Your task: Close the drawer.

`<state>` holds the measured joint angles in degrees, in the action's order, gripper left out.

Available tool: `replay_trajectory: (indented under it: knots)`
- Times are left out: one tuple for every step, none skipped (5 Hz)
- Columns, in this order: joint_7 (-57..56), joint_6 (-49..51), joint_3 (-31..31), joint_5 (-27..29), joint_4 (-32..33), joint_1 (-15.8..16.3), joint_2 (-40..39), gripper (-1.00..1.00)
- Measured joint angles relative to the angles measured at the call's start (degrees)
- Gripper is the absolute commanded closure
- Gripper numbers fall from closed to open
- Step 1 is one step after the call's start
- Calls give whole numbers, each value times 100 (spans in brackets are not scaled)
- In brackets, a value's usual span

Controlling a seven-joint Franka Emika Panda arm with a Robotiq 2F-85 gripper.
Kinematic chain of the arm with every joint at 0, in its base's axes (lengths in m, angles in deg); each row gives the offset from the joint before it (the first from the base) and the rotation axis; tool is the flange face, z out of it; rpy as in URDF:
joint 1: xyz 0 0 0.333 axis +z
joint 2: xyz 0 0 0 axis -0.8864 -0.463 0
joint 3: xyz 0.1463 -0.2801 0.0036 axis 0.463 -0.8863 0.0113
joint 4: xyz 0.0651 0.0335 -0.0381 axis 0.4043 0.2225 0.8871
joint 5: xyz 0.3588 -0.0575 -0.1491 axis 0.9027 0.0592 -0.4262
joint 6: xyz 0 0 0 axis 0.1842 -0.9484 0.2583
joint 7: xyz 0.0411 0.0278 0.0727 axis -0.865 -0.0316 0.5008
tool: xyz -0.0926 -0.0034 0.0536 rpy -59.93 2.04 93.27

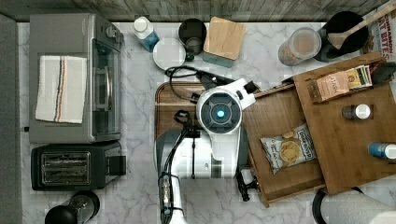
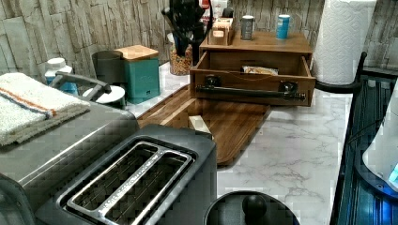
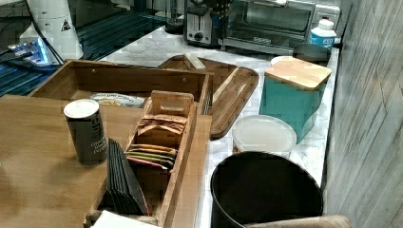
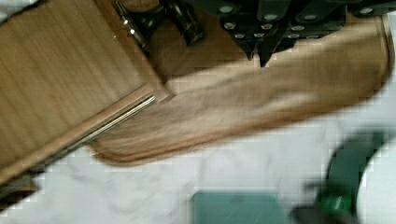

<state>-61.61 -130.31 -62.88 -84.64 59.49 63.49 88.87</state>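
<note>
A white marble counter (image 1: pixel 140 154) runs along a grey plank wall. The white Franka arm (image 1: pixel 205 149) reaches over the dark rounded-corner wooden serving tray (image 2: pixel 234 124), its round wrist with a blue light directly above the tray in the top view. In the wrist view the black pincer (image 4: pixel 259 44) points down at the tray, just beside the corner of the mid-brown wooden drawer (image 1: pixel 280 140); its fingertips sit nearly together with nothing between them, so it looks closed and empty.

The drawer stands pulled well out from under the flat wooden cabinet top (image 1: pixel 345 140), its black bar handle (image 2: pixel 251 91) facing the tray. A crisp bag (image 1: pixel 288 148) lies inside, its print too small to read.

Red letters reading "BITES" show on paper (image 1: pixel 385 25) at the top view's right edge. The right view shows a grey tin (image 3: pixel 87 130) and an open box of tea packets (image 3: pixel 157 152) on the cabinet; the left view shows a black slot toaster (image 2: pixel 136 183).
</note>
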Motion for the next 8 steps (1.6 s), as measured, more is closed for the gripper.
replay_trajectory:
  knots:
    - [-1150,6,107,27,369,36,-11,100]
    - [-2048,-285,174,109,772,52,15,100]
    - [-2426,-467,217,120,1108,55,38,100]
    - [-2414,-467,223,113,1466,92,133,100]
    - [-2414,-1080,254,114,1958,94,325,100]
    - [-2731,-1099,246,340,2238,85,416,100]
    - [-3038,-688,147,365,2316,54,348,100]
    - [-3391,-562,-113,306,2350,44,302,100]
